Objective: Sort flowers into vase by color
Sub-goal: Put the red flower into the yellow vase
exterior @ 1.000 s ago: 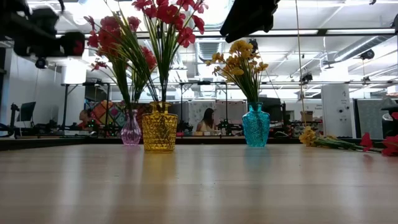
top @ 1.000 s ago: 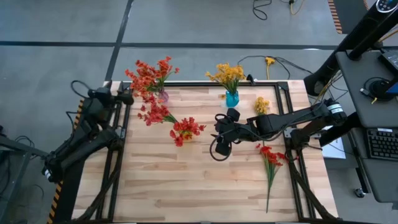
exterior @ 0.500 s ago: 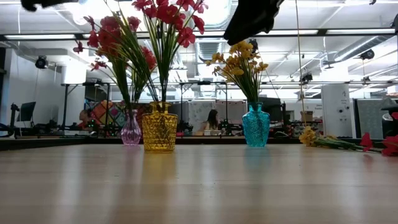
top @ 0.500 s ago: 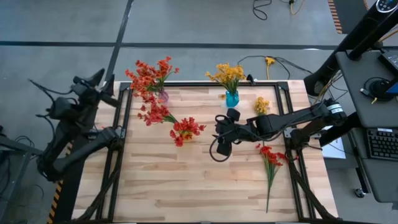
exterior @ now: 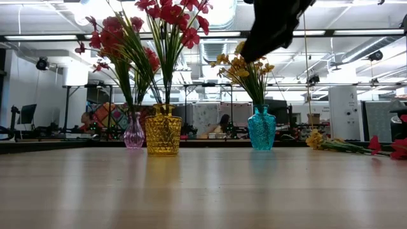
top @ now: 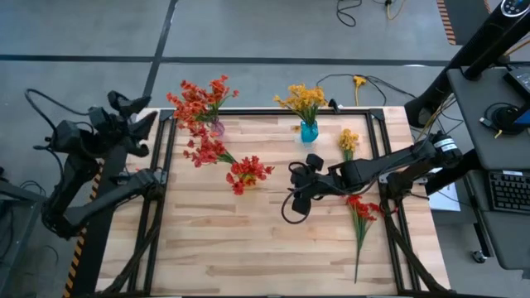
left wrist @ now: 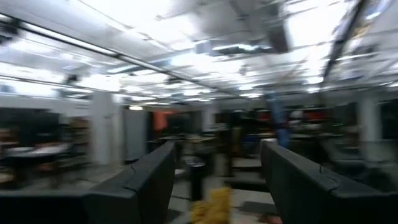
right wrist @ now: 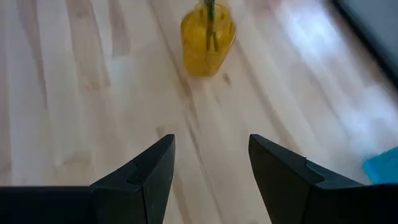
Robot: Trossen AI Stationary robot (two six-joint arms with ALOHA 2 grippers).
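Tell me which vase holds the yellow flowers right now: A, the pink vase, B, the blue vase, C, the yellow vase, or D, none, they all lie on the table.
B: in the low view the yellow flowers stand in the blue vase, while the pink vase and the yellow vase hold red flowers.

Wooden slatted table [top: 248,248]: small pink glass vase [exterior: 133,135] at back left, red sprigs in it. Amber faceted glass vase [exterior: 163,132] just right and forward of it, red sprigs in it. Turquoise glass vase [top: 309,131] back centre, yellow sprigs in it. Loose yellow sprig [top: 348,141] right of turquoise vase. Loose red sprig [top: 360,217] lying near right edge. Right gripper [top: 300,192] above table centre, between amber vase and loose red sprig. Left gripper [top: 124,112] off table, beyond left edge.
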